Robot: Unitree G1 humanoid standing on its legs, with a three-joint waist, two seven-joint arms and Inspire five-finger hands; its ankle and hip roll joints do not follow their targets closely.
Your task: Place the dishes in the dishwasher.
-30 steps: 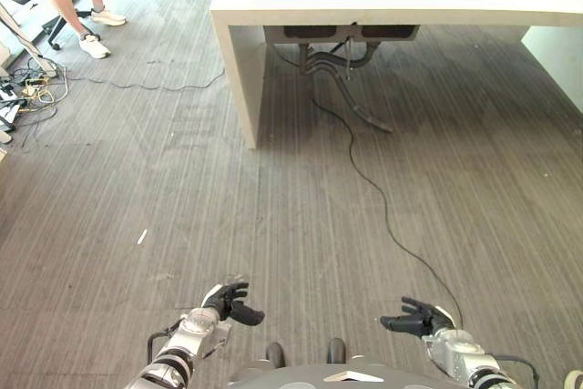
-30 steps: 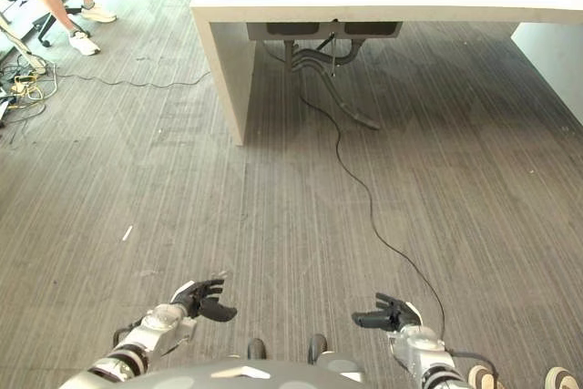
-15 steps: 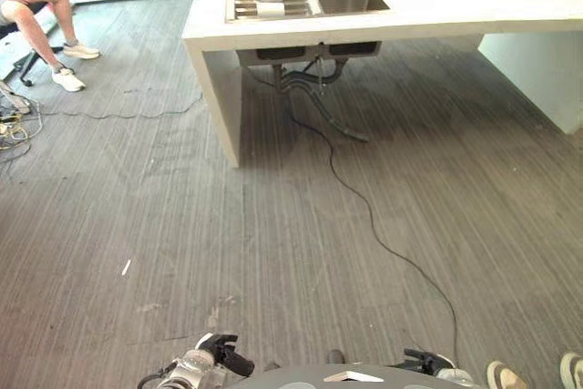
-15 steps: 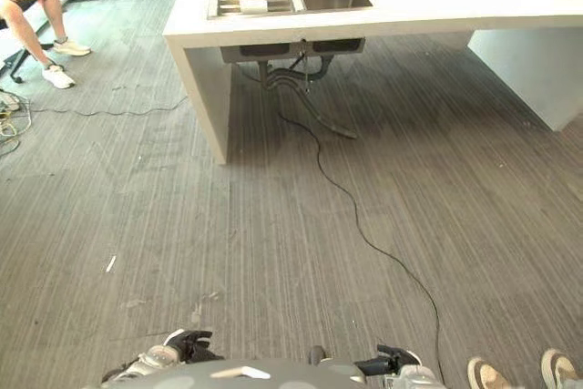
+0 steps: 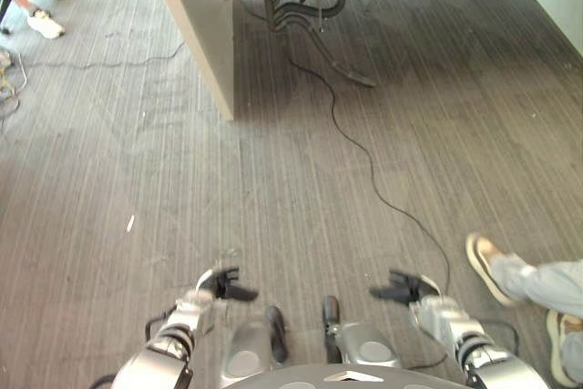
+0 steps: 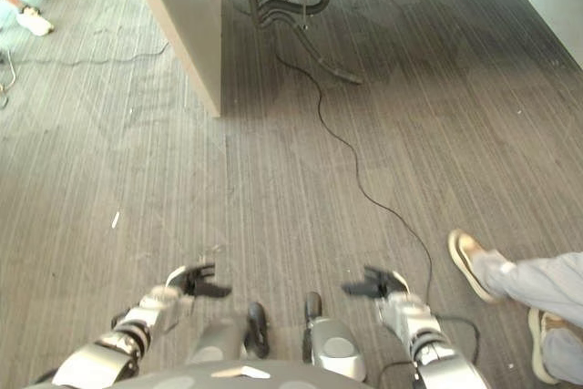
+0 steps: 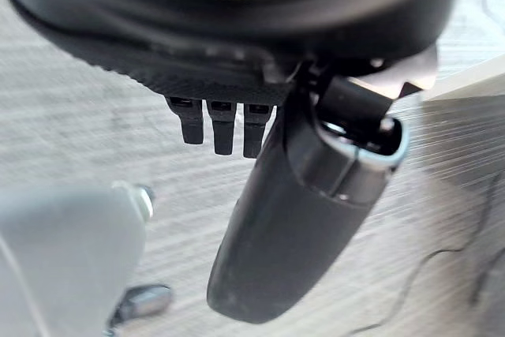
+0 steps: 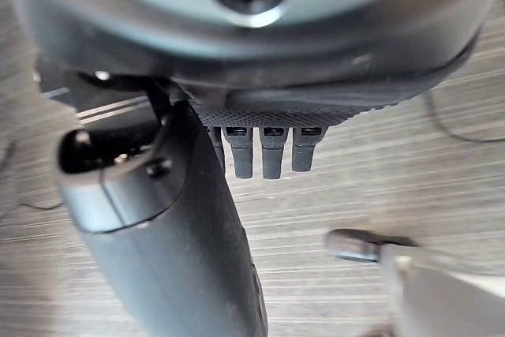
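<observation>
both empty, left hand (image 5: 219,283) and right hand (image 5: 407,290), fingers relaxed and spread, low over grey floor (image 5: 273,179), person's shoes (image 5: 487,266) just beside the right hand

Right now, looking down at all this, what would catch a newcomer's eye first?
Probably the two dark robot hands held out low over the grey striped floor, the left hand and the right hand, both open and empty. Next, a person's shoe and trouser leg close by on the right. Ahead stands a pale counter with grey drain pipes beneath it, and a black cable snaking from there across the floor.
</observation>
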